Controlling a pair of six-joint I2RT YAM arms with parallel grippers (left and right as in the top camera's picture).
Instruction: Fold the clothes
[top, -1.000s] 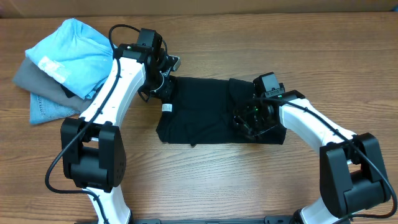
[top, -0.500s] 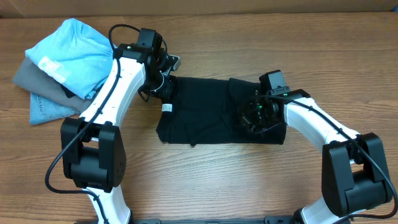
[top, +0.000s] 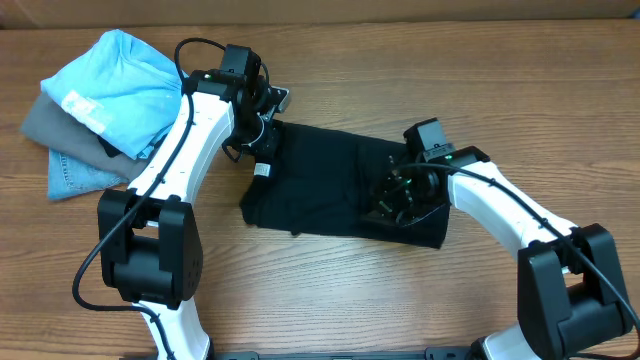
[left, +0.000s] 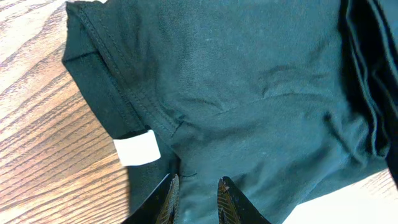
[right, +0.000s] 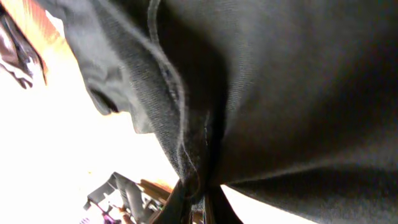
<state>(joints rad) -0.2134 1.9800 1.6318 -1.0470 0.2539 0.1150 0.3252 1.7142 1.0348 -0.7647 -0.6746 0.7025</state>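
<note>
A black garment (top: 320, 185) lies partly folded in the middle of the wooden table. A white label (top: 266, 171) shows at its left edge, and also in the left wrist view (left: 137, 148). My left gripper (top: 262, 140) is at the garment's back left corner, and its fingers (left: 196, 199) are slightly open above the dark cloth (left: 249, 93), holding nothing. My right gripper (top: 392, 197) is over the garment's right part. It is shut on a lifted fold of the black cloth (right: 205, 149), which fills the right wrist view.
A pile of clothes lies at the back left: a light blue shirt (top: 120, 80) on top, a grey garment (top: 48, 122) and a denim piece (top: 72, 175) under it. Bare wood lies in front of the garment and at the right.
My right gripper has moved left and toward the front, pulling the garment's right side with it. The garment now lies skewed, its front left corner shifted left. The left arm stayed put.
</note>
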